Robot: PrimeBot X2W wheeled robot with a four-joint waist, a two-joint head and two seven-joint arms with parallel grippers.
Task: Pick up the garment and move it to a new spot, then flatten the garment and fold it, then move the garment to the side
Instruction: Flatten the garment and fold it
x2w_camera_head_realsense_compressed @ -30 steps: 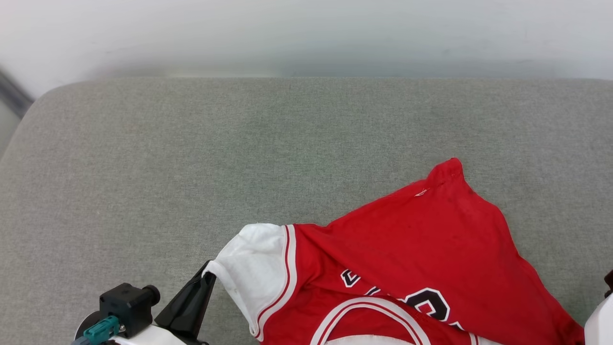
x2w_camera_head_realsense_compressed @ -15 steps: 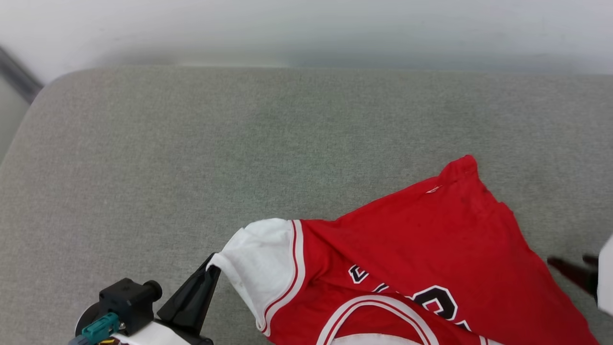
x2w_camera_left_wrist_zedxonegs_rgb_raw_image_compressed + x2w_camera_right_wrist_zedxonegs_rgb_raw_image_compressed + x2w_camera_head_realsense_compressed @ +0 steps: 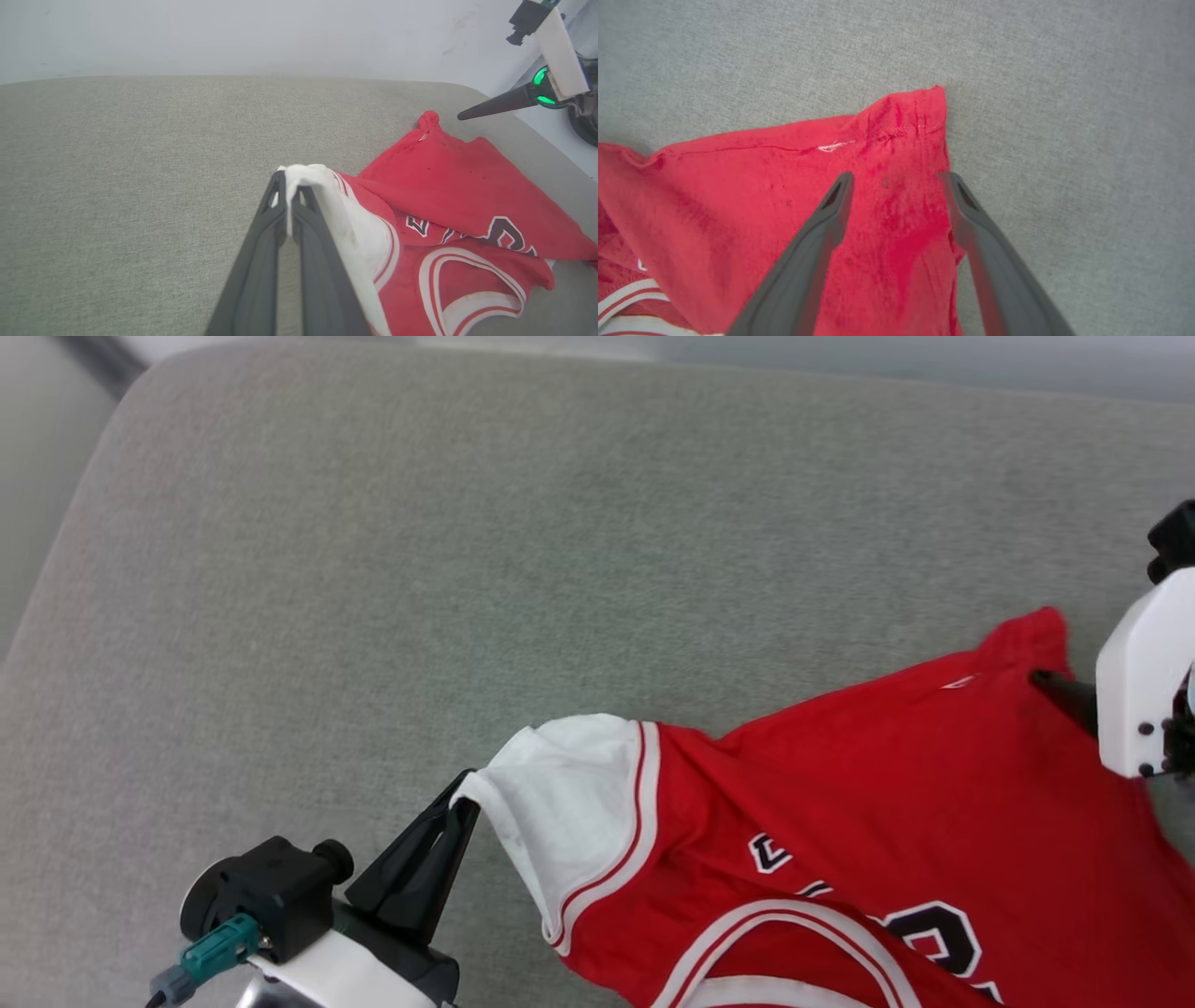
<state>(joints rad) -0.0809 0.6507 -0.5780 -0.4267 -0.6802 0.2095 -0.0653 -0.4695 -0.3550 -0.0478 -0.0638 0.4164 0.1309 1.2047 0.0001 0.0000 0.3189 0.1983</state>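
Lower right of the head view: the garment (image 3: 840, 803), red and rumpled, spread over the grey cushion (image 3: 420, 569) and cut off by the bottom and right edges. Only part of the black-and-white lettering (image 3: 934, 938) readable, chopped by the lower edge.

Lower left of the same view: the left gripper (image 3: 460, 803), fingers pressed together on the edge of the white sleeve (image 3: 579, 803), lifting it into a small peak. Same pinch at the centre of the left wrist view, with sleeve cloth bunched over the tips and hiding the exact bite.

Centre of the right wrist view: the right gripper (image 3: 896, 179), fingers spread wide, one over the red cloth, the other at its edge, just below the hem corner (image 3: 924, 107). Impossible to judge whether the tips touch the fabric. In the head view, at the right edge, just one dark finger (image 3: 1060, 689) poking out from behind the white wrist housing (image 3: 1139, 681), the other hidden. Upper right of the left wrist view: a single dark finger (image 3: 495, 105) to the right of that corner, against the pale wall (image 3: 233, 32).
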